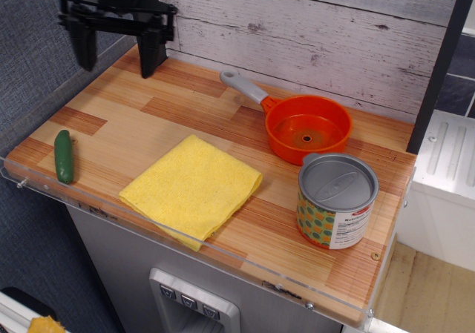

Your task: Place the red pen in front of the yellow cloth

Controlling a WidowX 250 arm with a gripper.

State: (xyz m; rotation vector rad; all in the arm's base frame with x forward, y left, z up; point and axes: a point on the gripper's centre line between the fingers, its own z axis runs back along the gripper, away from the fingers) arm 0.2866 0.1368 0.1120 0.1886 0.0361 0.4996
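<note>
Desk (pixel 185 118) room is tight: yellow cloth (pixel 191 188) lies mid-desk, tin can (pixel 335 199) just beside the red pen (pixel 307 129) at the back right. Fingers (pixel 148 51) hang released, empty, far left; the handle points away from the can.

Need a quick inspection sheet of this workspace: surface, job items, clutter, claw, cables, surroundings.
Surface: wooden countertop with a clear strip along the front edge, no spills seen.
Job's things: red pen, really a toy pan, upright at the back right, grey handle toward the wall; yellow cloth folded flat near the front edge, apart from the pan.
Clutter: green vegetable at the left front; tin can upright, lid on, just in front of the pan.
Claw: claw open, empty, above the back left corner.
Cables: nothing seen.
Surroundings: white plank wall behind, grey panel at left.
</note>
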